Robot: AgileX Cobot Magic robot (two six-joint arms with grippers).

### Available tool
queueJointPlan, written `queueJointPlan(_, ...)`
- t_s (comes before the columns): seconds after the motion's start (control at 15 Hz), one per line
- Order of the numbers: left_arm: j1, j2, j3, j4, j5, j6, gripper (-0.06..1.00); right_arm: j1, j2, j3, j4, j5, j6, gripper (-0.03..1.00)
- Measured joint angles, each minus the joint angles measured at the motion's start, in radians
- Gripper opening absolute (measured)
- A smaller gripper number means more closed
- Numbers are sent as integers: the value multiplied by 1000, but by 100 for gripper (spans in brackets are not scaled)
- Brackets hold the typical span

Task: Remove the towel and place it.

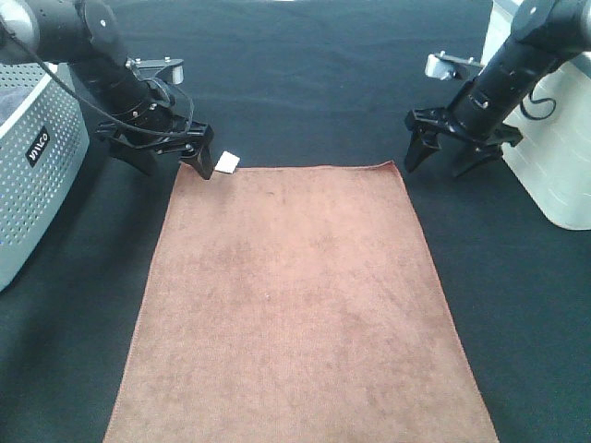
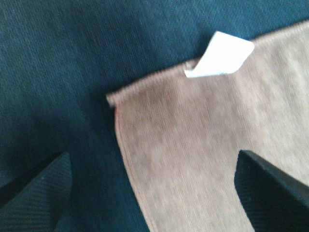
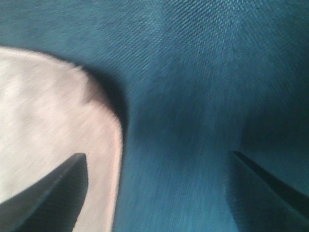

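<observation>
Towel (image 1: 295, 314) corner lies beneath left end effector (image 1: 171, 164).

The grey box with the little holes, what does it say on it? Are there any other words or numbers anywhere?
"NYCO": small, tilted white letters on the dark label on the side of the grey box; the middle letters are not quite sure.
White tag at the corner of the towel: no writing shows.
Nothing else to read.

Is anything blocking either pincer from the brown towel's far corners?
Nothing visible does. The open left pincer straddles one far corner of the towel, and the open right pincer is just to the right of the other.
</observation>
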Motion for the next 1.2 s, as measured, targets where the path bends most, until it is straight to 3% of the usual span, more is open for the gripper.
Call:
queueJointPlan(0.6, 23, 41, -7, -21, -10, -16, 84, 52, 65, -31, 13, -54, -2, 75)
queueJointPlan(1.0, -28, 47, -8, -83, -41, 14, 82, 93, 78, -37, 11, -94, -3, 71)
queueJointPlan(1.13, -36, 49, -8, -84, -59, -12, 70, 99, 78, -37, -1, -104, -3, 58)
queueJointPlan(1.2, -36, 51, -8, -83, -63, -19, 61, 99, 81, -37, -13, -111, -3, 46)
